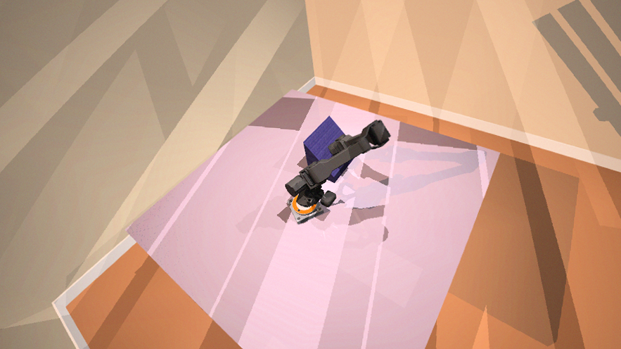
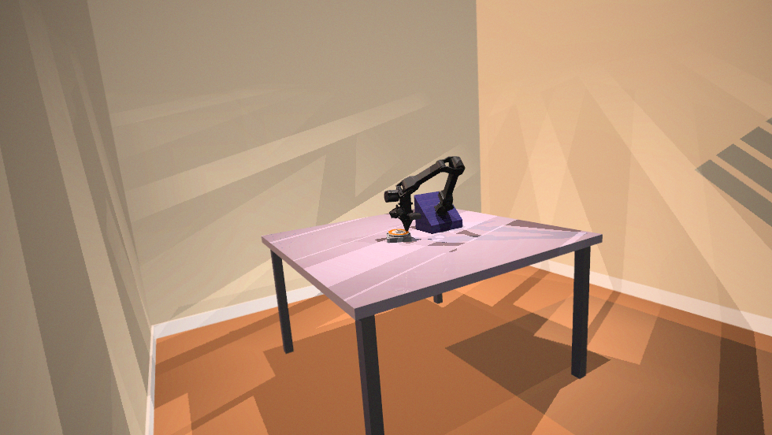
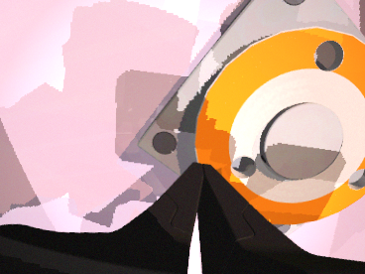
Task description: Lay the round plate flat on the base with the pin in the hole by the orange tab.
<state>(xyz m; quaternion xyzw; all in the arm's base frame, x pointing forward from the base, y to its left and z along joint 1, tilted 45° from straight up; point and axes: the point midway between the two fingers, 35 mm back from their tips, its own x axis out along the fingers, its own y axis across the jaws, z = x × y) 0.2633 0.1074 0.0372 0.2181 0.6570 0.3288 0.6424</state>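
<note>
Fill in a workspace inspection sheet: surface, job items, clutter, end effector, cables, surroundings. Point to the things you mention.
Surface: pink tabletop (image 1: 292,278) (image 2: 458,265), streaked with light and shadow.
Job items: round plate (image 1: 302,212) (image 3: 298,213) on grey base (image 1: 298,219) (image 3: 154,136); pin and tab not made out.
Clutter: nothing seen; purple wedge-shaped block (image 1: 322,137) (image 2: 426,213) stands at the arm's foot.
End effector (image 2: 407,231) (image 3: 200,172): shut, tips at the plate's edge; contact unclear.
Cables: nothing seen.
Surroundings: orange floor (image 1: 517,234) (image 2: 432,367), beige walls.

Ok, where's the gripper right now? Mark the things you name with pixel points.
In the wrist view, the gripper (image 1: 329,201) (image 2: 406,231) (image 3: 200,172) is at lower centre, its closed fingertips over the round plate's (image 3: 218,111) lower-left rim, right of the base's corner hole (image 3: 165,143).
</note>
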